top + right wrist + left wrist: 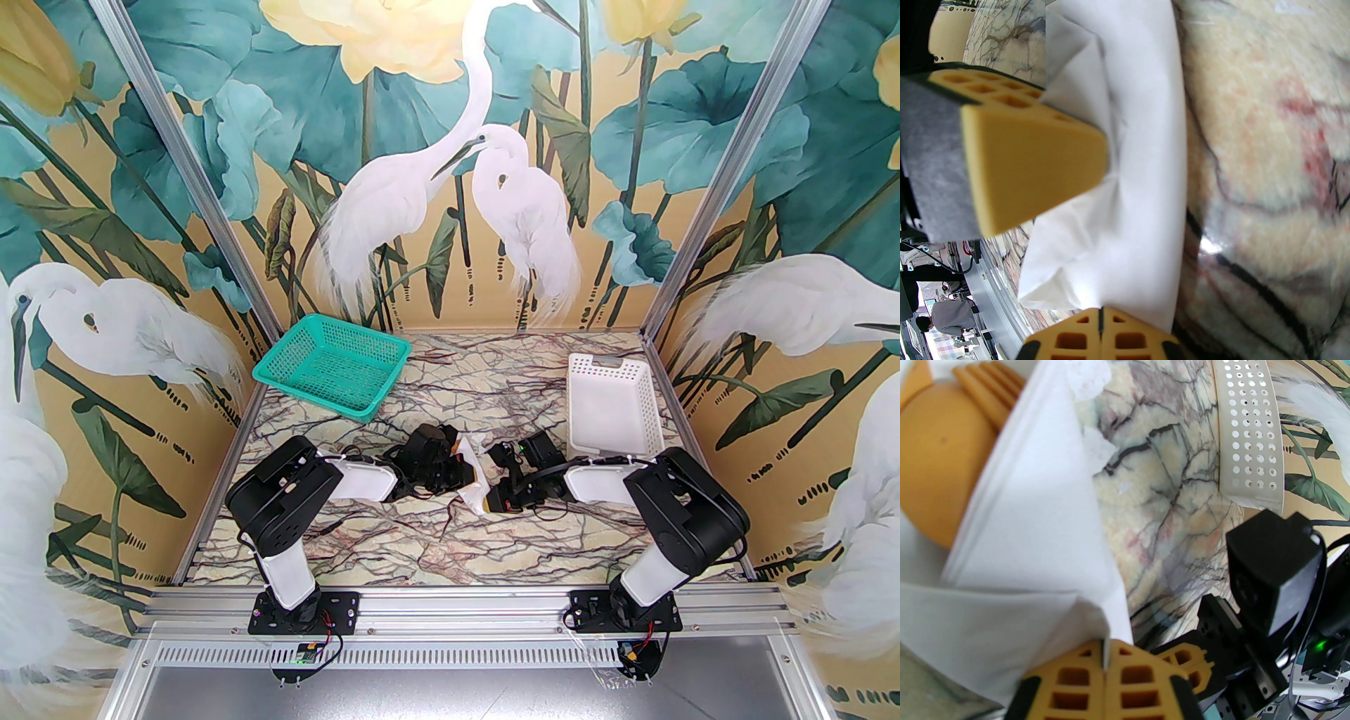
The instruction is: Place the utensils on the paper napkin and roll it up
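Left hand (pixel 1105 669) and right hand (pixel 1100 328) are each clenched on an edge of the paper napkin (pixel 1033 507), its fold raised beside the utensils (pixel 938 465) lying on it. Pulling the hands apart could tear the thin paper, and an uneven lift could spill the utensils off the open end. Counted: one marbled counter (pixel 1174 476) under the napkin, one green basket (pixel 330 365) and one white basket (pixel 612 411) well beyond it, one napkin, two utensils, a spoon bowl and a set of tines (pixel 993 388).

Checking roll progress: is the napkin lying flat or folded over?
Folded over. The napkin stands in layered folds partly covering the utensils; left gripper and right gripper pinch its edge.
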`<control>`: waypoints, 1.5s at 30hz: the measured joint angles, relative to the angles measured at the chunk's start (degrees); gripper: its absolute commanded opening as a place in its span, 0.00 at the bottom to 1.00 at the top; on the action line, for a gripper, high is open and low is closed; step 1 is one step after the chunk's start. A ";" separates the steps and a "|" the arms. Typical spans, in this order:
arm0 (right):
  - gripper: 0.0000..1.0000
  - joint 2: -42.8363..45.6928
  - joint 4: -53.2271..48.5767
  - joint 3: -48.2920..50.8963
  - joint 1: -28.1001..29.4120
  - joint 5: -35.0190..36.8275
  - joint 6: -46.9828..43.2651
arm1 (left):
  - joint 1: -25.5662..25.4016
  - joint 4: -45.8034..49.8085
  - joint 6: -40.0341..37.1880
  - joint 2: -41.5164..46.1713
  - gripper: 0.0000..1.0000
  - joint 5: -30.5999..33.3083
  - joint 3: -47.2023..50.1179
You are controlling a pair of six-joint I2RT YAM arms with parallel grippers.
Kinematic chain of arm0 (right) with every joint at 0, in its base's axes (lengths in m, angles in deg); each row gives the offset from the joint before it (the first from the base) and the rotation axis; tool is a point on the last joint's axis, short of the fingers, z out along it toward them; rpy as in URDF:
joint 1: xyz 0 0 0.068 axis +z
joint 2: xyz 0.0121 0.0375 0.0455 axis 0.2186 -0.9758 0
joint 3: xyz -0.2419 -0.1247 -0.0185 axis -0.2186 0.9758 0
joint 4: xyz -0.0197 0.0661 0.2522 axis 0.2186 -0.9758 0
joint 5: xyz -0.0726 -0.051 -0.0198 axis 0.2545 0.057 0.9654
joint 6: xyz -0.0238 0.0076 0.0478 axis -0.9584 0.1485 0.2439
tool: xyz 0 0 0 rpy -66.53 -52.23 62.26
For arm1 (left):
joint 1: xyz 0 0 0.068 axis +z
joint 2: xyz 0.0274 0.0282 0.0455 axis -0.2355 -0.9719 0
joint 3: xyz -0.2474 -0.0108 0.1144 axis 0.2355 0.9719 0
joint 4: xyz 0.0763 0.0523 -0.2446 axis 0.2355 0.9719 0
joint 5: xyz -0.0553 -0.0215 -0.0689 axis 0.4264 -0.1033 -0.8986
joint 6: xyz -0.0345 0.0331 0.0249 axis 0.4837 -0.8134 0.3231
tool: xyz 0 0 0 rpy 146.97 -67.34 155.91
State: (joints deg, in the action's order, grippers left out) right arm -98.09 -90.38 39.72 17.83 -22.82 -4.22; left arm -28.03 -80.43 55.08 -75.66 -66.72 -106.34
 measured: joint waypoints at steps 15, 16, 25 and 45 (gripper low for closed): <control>0.00 -0.90 0.44 -0.96 0.02 0.72 1.51 | 0.00 3.91 -1.40 1.38 0.00 0.63 -5.16; 0.00 -0.92 0.50 -0.98 0.02 0.85 1.55 | 0.00 3.65 -1.36 0.83 0.00 0.63 -5.42; 0.00 -1.25 1.03 -1.14 0.02 1.01 1.73 | 0.00 2.89 -1.20 -3.37 0.00 -0.13 -7.67; 0.00 -1.51 1.81 -1.36 0.07 1.62 2.14 | -0.55 -0.44 0.59 -8.22 0.00 -1.81 -9.70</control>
State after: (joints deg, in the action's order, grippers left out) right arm -99.60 -88.57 38.36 17.90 -21.20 -2.08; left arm -28.57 -80.86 55.67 -83.88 -68.53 -116.04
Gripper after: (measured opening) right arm 0.054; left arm 0.059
